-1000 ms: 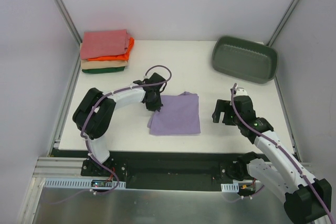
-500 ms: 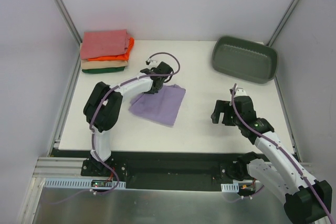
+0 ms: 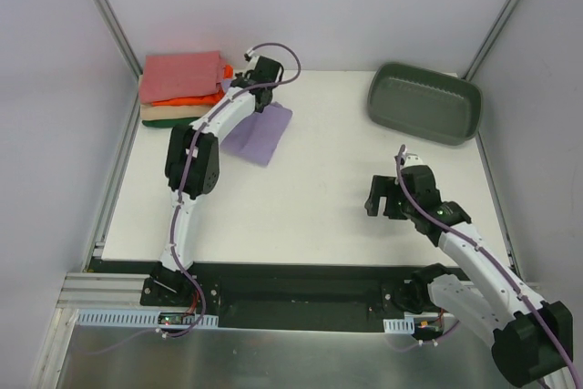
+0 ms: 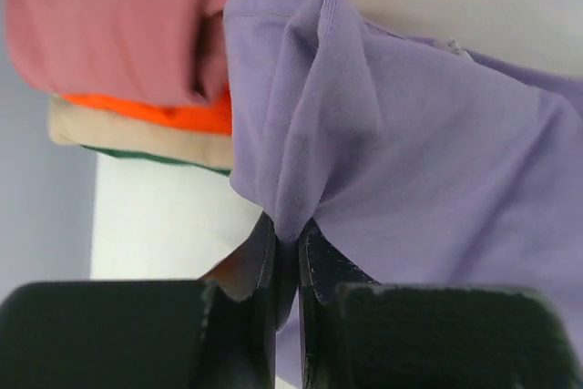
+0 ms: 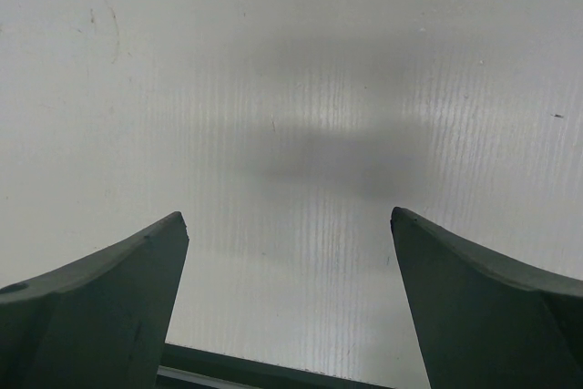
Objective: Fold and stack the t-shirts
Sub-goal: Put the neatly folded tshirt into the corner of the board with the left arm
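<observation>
Your left end effector (image 4: 287, 241) is pinched tight on the purple t-shirt (image 4: 428, 152). Its two fingers almost touch, and a bunched fold of the cloth is squeezed between them. The rest of the shirt spreads away from the pinch, off to the right in the left wrist view.

From above, you can see your left arm (image 3: 196, 148) stretched far out toward the back left part of the desk (image 3: 319, 189). The purple t-shirt is just beside the pile of folded t-shirts (image 3: 182, 88), on the pile's right side. Its near edge looks like it touches the pile. You cannot tell from the pictures if the low part of the shirt rests on the desk or hangs a little above it.

The pile sits in the back left corner of the desk. The pink t-shirt (image 4: 100, 25) is on top. Under it comes the orange t-shirt (image 4: 182, 117), then the tan t-shirt (image 4: 127, 134), and the dark green t-shirt (image 4: 137, 158) is at the bottom.

Your right end effector (image 5: 287, 225) is wide open and has nothing in it. Its two fingers are far apart, and only white desk shows between them. It hangs over the front right part of the desk, well apart from the purple t-shirt.

A grey-green tub (image 3: 424, 102) sits at the back right corner of the desk.
</observation>
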Tool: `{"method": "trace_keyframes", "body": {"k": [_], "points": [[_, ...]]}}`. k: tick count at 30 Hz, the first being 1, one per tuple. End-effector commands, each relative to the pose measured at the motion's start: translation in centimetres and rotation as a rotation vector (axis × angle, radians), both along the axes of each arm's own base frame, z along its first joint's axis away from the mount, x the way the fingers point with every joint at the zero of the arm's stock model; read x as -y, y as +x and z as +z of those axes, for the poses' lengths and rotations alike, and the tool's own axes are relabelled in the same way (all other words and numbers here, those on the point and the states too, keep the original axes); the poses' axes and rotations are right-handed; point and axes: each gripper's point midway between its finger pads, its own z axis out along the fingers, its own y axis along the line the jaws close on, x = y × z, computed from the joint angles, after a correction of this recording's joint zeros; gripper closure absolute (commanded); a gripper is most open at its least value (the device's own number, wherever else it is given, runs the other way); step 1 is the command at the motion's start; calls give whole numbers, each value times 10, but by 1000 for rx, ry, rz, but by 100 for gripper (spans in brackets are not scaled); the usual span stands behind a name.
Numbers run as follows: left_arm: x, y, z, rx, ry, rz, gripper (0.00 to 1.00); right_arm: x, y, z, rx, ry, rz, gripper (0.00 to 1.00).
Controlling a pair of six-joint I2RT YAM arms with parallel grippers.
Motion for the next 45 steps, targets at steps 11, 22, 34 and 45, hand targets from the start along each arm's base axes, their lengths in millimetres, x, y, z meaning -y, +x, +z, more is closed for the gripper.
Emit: {"method": "trace_keyframes", "body": {"k": [11,22,34,45], "points": [[-33,68,139,277,167,-79,100,11,9,-8,-58,-100,-23,4],[-47,86,202,412,245,-101,100,17,11,-12,-91,-148,-39,4],[-88,92,256,566,276,-50,100,26,13,-12,-79,-186,-74,4],[-152,83,251,595,349,1,100,34,14,-18,-88,-213,-116,4]]}}
